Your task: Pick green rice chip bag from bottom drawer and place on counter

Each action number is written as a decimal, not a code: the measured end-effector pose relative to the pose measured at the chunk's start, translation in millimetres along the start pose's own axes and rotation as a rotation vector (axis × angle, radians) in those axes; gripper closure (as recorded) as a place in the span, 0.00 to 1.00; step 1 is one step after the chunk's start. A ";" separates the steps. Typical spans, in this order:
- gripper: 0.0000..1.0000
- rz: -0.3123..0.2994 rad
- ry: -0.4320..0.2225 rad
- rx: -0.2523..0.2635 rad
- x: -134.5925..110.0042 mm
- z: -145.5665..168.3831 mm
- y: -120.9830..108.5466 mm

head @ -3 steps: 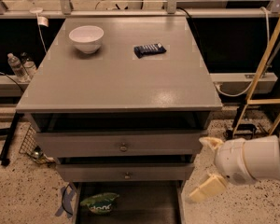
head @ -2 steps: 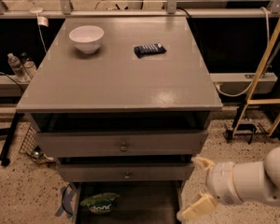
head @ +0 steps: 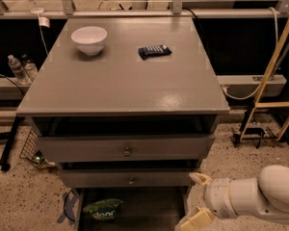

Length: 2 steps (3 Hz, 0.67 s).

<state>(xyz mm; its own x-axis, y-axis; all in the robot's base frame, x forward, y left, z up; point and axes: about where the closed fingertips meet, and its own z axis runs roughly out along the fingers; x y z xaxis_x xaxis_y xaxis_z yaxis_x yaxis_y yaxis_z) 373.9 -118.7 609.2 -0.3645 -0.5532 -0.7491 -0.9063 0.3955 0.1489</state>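
Observation:
The green rice chip bag (head: 102, 209) lies in the left part of the bottom drawer (head: 144, 207), which is pulled out at the frame's lower edge and dark inside. My gripper (head: 196, 199) is at the lower right, just beside the drawer's right edge and well right of the bag. Its two cream fingers are spread apart with nothing between them. The white arm runs off to the right. The counter (head: 120, 81) is the grey cabinet top above.
A white bowl (head: 89, 39) and a small dark blue wrapped bar (head: 154, 51) sit on the counter's far half. Two knobbed drawers (head: 127, 150) are above the bottom one. A yellow stand (head: 272, 71) is at the right, and bottles (head: 18, 69) at the left.
My gripper and arm have moved down and to the left, from beside the cabinet's right side to the bottom drawer's right edge. The bag has not moved.

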 end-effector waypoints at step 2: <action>0.00 0.037 0.033 -0.030 55.1 104.7 7.9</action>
<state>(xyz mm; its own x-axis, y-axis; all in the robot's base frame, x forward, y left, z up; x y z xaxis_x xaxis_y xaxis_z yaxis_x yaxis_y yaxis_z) 369.0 -69.3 501.6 -0.4044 -0.5628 -0.7209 -0.8979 0.3943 0.1959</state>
